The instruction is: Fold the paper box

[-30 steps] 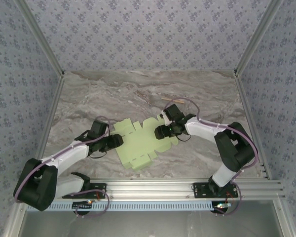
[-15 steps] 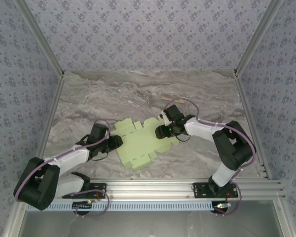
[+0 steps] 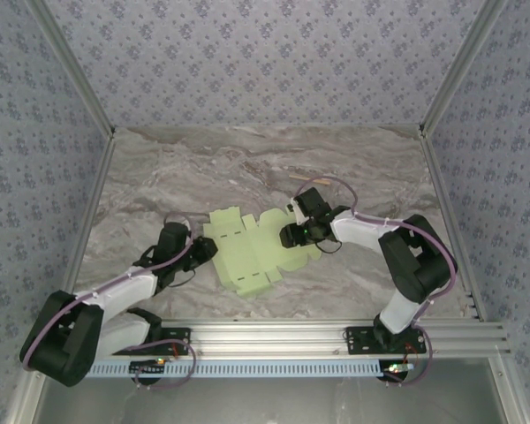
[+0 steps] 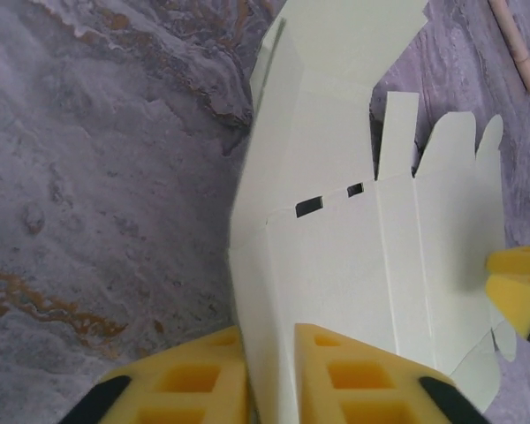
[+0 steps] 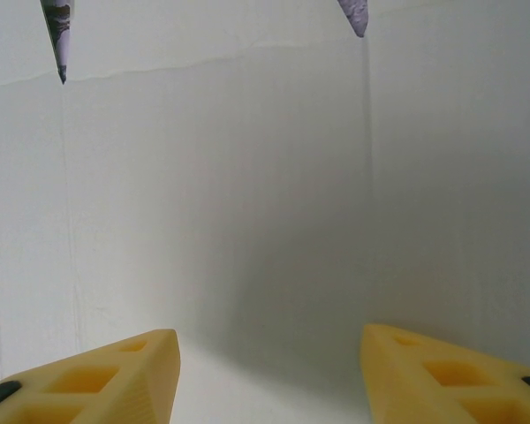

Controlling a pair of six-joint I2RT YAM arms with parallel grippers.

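So the paper box (image 3: 247,252) isn't a box yet, just a pale green die-cut sheet lying opened out on the marble tabletop (image 3: 203,168), roughly in the middle and a bit toward the near edge, between the 2 arms. From the left wrist you can see its crease lines, a few tabs along the far side and 2 small slots (image 4: 309,208) cut in it. The left claw (image 3: 203,250) is at the sheet's left edge, pinched down narrow on the card, with the edge running straight between its 2 yellow fingers (image 4: 194,380). That gripped edge looks a little lifted off the marble. The right claw (image 3: 290,235) sits over the sheet's right side with its jaws spread apart. Its wrist camera has plain card under the yellow fingers (image 5: 115,375) and nothing between them, though I can't tell if the tips are touching the card. One of its fingers (image 4: 517,283) also pokes into the left wrist view. There's a thin tan wooden stick (image 3: 311,178) lying farther back on the tabletop, apart from the sheet. Patterned wallpaper walls (image 3: 265,53) close off the back and sides.
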